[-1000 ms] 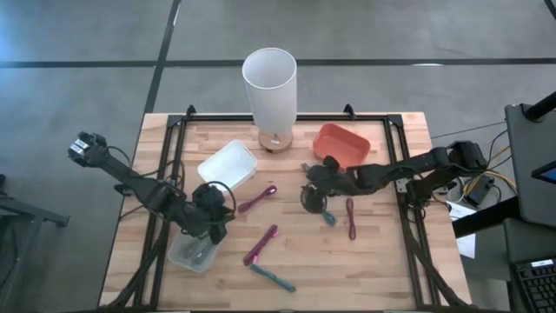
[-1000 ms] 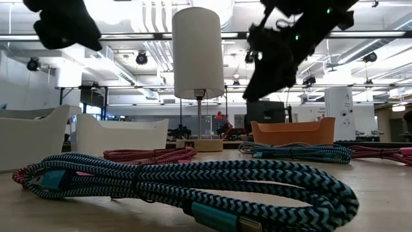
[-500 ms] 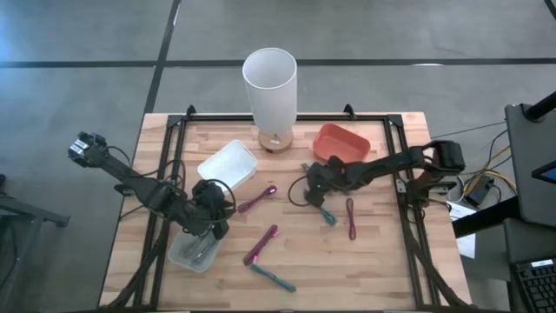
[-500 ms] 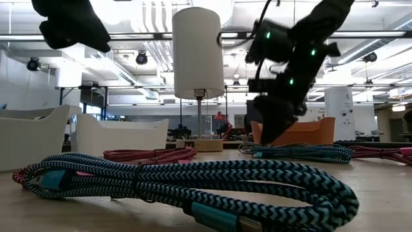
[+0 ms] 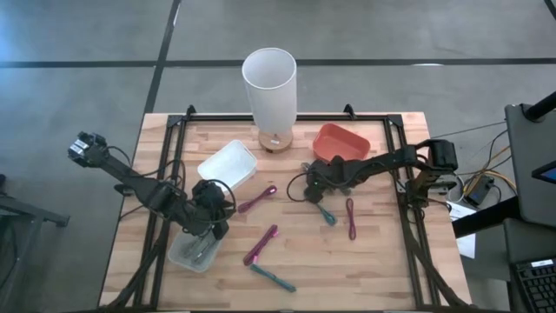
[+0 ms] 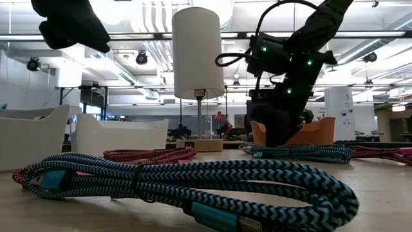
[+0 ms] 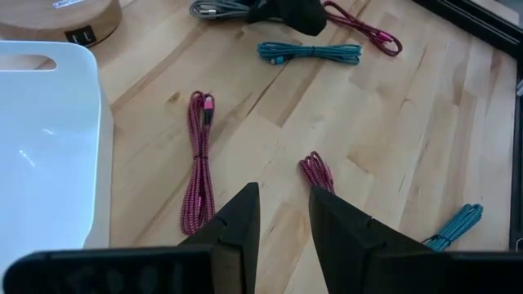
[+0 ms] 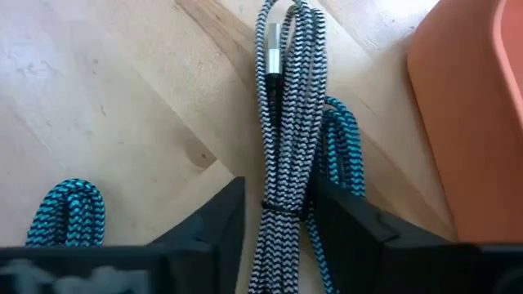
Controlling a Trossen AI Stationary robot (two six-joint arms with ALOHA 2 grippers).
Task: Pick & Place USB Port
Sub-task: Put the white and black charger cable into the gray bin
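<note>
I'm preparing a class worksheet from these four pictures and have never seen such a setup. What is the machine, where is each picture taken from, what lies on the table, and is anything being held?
It is a robot with two dark arms at a wooden table. One picture looks down from above, one looks level across the tabletop, and two come from cameras on the wrists.

On the table lie bundled USB cables in pink and teal, a white bin, an orange bin, a clear bin and a lamp.

The right gripper is low beside the orange bin, its open fingers straddling a grey braided cable, not yet squeezing it. The left gripper hangs open over the clear bin, holding nothing.
</note>
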